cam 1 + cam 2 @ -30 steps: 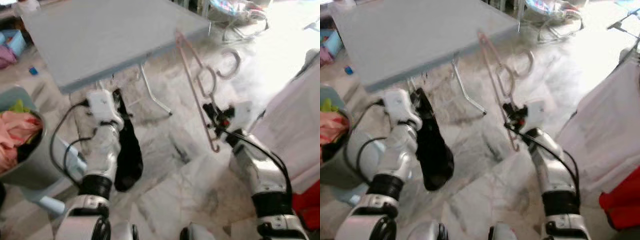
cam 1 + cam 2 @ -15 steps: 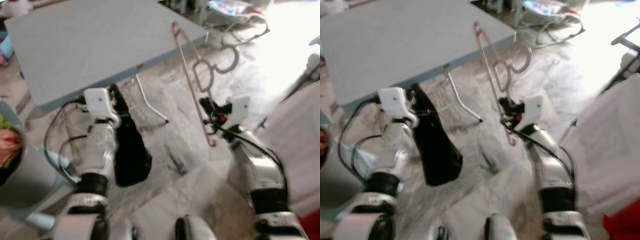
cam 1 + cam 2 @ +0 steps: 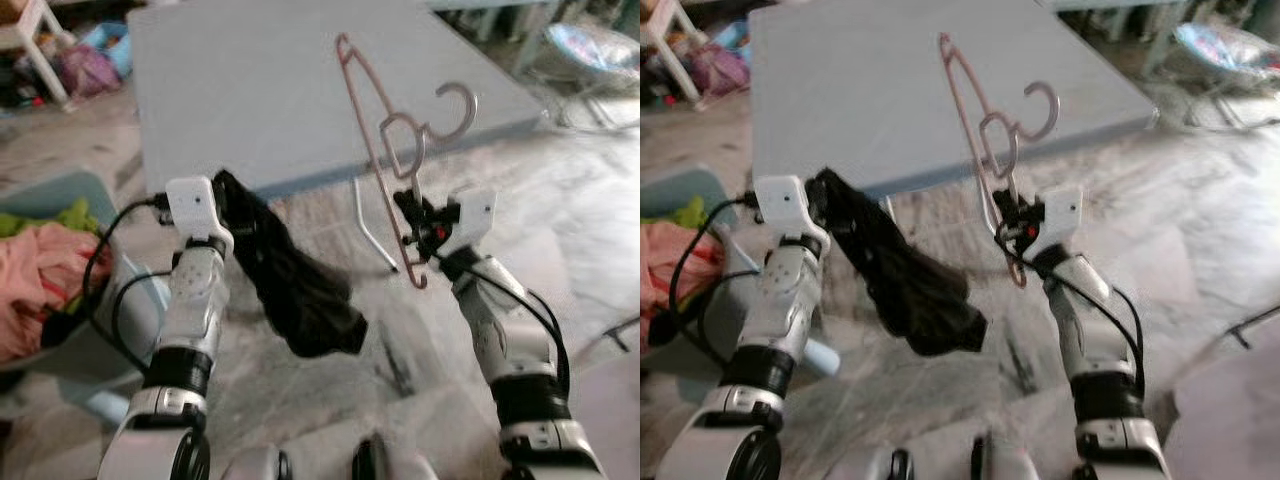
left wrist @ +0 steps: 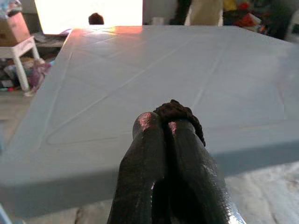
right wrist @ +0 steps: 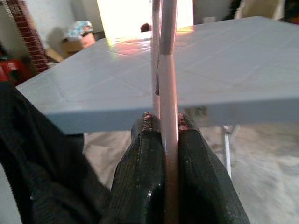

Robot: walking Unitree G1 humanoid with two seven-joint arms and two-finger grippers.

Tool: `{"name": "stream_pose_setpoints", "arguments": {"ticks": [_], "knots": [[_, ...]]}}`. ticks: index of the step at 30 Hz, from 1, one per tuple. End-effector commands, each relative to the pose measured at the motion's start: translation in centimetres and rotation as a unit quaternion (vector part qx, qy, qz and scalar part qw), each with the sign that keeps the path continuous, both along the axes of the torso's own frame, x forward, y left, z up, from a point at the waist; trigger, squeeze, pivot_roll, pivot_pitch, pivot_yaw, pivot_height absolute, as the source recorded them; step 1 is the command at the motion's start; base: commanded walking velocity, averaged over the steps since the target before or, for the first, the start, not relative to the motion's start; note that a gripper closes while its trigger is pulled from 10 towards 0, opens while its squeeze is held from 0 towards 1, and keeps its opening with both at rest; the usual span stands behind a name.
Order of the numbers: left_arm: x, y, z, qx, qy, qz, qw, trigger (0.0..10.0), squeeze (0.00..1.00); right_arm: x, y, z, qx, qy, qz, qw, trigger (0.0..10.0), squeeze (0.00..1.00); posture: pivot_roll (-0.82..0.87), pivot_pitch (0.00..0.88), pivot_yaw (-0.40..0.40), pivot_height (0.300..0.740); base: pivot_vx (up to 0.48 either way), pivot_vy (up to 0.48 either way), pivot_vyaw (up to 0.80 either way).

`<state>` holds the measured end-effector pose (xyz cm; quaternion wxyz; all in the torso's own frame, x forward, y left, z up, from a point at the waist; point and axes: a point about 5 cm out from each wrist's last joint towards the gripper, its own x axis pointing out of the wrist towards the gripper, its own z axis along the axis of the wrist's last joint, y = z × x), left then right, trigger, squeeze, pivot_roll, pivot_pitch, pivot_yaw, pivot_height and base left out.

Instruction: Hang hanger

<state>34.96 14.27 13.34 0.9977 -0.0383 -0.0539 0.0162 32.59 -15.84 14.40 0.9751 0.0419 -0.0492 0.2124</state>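
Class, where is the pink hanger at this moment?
In the left eye view, the pink hanger stands upright on the robot's right, clamped in the right gripper, before the grey table's near edge.

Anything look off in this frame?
Slightly. The right end effector grips the pink hanger edge-on, tilted, hook to the side, bare. The black garment dangles separately from the left end effector, beside the grey table.

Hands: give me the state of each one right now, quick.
Left hand: shut on the black garment.
Right hand: shut on the pink hanger, held upright before the grey table.
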Motion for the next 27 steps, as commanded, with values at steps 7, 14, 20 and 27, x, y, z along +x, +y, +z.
{"name": "stream_pose_setpoints", "arguments": {"ticks": [7, 14, 20, 27], "knots": [[0.16, -0.76, 0.37, 0.002, -0.002, -0.007, 1.0, 0.0, 0.0, -0.12, -1.06, 0.16, 0.002, -0.003, -0.018, 1.0, 10.0, 0.0, -0.06, 0.118, 0.011, 0.74, 0.43, 0.0, 0.39], [0.17, -0.81, 0.48, -0.007, -0.006, -0.006, 1.0, 0.4, 0.0, -0.08, -0.84, 0.11, 0.005, -0.003, -0.017, 1.0, 10.0, 0.0, -0.06, 0.118, 0.011, 0.74, 0.22, -0.158, 0.0], [0.19, -0.76, 0.54, -0.003, -0.007, -0.003, 1.0, 0.0, 0.0, -0.17, -0.98, 0.01, 0.0, -0.002, -0.019, 1.0, 10.0, 0.0, -0.06, 0.118, 0.011, 0.74, 0.0, -0.119, 0.0], [0.22, -0.7, 0.51, -0.003, -0.006, -0.002, 1.0, 0.0, 0.0, -0.26, -1.04, -0.08, -0.002, 0.0, -0.019, 1.0, 10.0, 0.0, -0.06, 0.119, 0.011, 0.74, 0.0, -0.464, 0.0]]}}
